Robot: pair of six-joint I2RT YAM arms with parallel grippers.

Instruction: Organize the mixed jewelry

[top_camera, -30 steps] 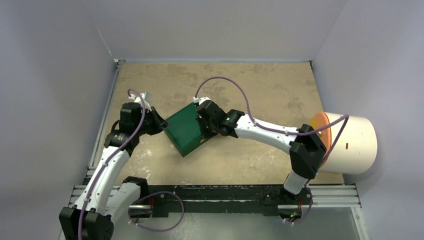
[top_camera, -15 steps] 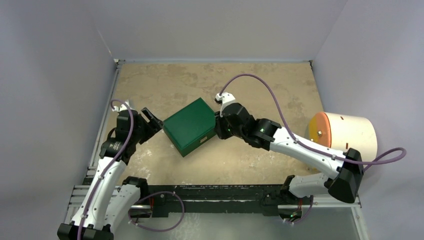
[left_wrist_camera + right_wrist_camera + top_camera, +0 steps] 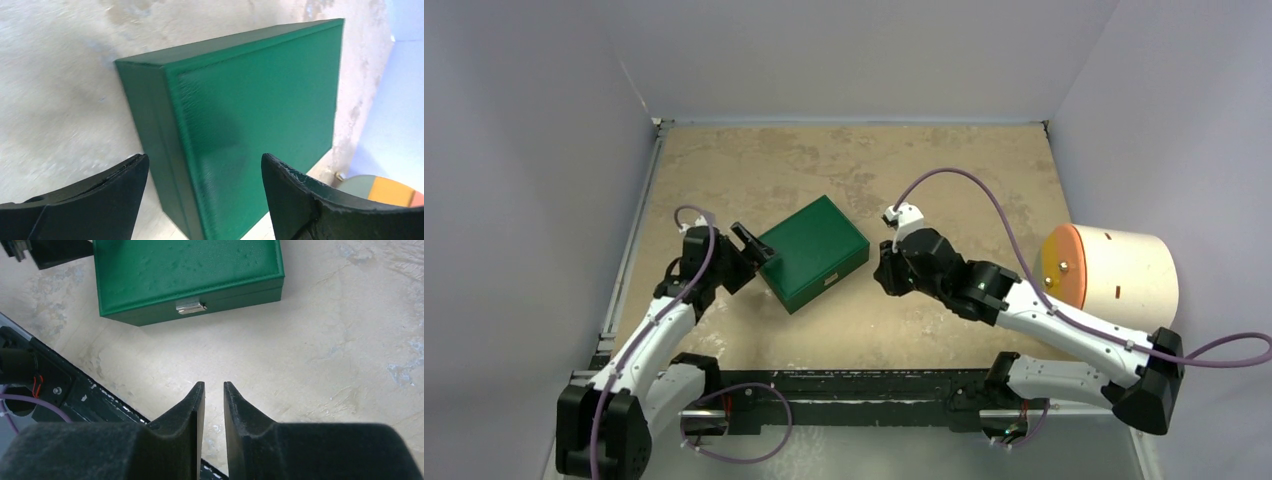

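My left claw [image 3: 204, 165] was spread wide at the left corner of the closed green box [image 3: 814, 252], contact unclear. My right claw [image 3: 214, 387] was empty, fingers almost together with a thin slit, well above bare table [image 3: 944, 160] and well apart from the box's silver latch [image 3: 190, 306]. The jewelry was not visible in any view and the marks on the white cylinder [image 3: 1124, 285] at the right edge were too small to read; the box sat diagonally left of centre, with open tabletop behind it to the back wall and between it and the near rail [image 3: 864, 385].
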